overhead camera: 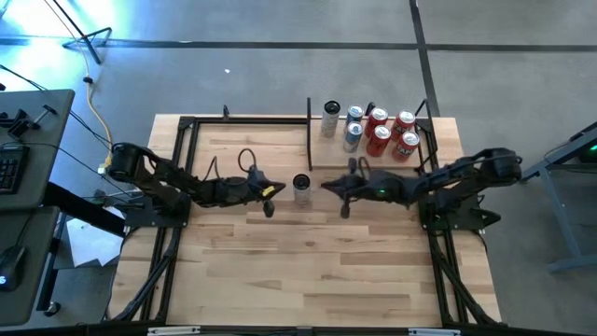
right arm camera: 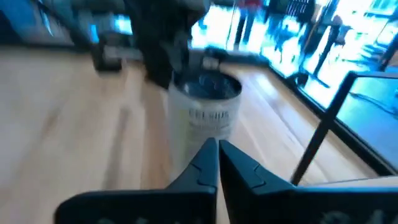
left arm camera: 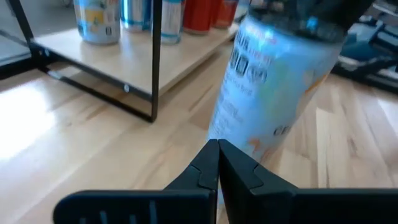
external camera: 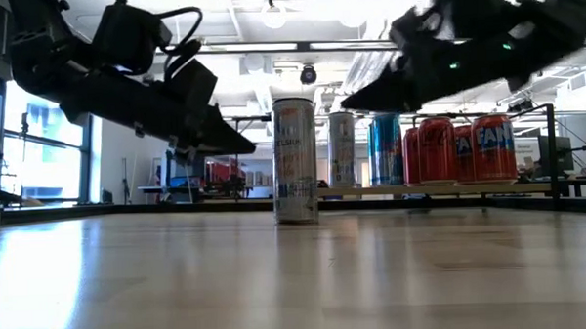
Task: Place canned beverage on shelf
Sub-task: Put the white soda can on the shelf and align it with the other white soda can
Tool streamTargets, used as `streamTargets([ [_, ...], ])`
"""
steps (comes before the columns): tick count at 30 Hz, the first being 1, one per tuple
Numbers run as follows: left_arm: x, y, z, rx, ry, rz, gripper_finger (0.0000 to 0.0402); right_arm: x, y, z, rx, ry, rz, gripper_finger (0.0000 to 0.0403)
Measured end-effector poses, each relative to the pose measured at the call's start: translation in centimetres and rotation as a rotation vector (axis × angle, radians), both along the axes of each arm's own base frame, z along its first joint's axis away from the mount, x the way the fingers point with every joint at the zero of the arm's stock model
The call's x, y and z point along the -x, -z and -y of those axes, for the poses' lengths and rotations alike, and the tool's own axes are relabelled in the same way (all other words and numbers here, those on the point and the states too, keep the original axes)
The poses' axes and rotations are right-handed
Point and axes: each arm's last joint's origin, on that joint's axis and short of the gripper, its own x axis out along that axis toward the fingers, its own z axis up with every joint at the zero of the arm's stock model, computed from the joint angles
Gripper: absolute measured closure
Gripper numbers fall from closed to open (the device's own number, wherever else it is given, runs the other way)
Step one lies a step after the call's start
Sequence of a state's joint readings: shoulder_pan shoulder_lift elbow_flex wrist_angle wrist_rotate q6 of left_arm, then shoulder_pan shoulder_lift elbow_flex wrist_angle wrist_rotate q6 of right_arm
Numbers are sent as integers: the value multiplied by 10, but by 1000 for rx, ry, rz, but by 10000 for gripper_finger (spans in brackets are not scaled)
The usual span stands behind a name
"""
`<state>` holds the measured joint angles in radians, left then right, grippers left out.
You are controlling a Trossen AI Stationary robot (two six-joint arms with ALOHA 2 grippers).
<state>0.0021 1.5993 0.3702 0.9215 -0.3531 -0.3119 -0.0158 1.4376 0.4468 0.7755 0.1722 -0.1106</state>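
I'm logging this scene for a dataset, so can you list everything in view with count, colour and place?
Loose can: one, silver-white, standing on the table between the two hands.
Shelf: one, light wood with black posts, far right part of the table.
Cans on the shelf: three silver or blue, four red, upright in a cluster.
Table: one, pale wood planks.
Left hand: dark, shut, empty, left of the loose can.
Right hand: dark, shut, empty, right of the loose can.

Around the worktop: office clutter on a grey floor

A plank worktop (overhead camera: 317,271) stands on grey concrete floor (overhead camera: 280,65); off its left side sits a dark desk (overhead camera: 28,140) with a keyboard (overhead camera: 9,168), a yellow cable (overhead camera: 93,103) trailing nearby, and white papers (overhead camera: 89,245) below.
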Motion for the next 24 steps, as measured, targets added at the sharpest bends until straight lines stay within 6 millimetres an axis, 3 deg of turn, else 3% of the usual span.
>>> streamTargets([
  [3,-1,-3,0,-4,2,29,401,8,2,-7,-76,-59,146,394],
  [6,-2,-5,-1,-7,-2,34,401,1,-1,-14,-76,-88,153,355],
  [10,-2,-5,-1,-2,-4,36,401,-21,-14,-17,-120,-86,121,255],
  [13,-2,-4,-1,-4,-4,34,401,-35,-19,-17,-108,-25,66,168],
  [16,-2,-4,-1,-7,-2,28,401,-46,-21,-14,-93,66,71,106],
  [19,-2,-3,-1,-7,-2,22,401,-55,-20,-14,-86,96,81,82],
  [24,-2,-3,-1,-7,-1,22,401,-65,-10,-13,-116,124,76,77],
])
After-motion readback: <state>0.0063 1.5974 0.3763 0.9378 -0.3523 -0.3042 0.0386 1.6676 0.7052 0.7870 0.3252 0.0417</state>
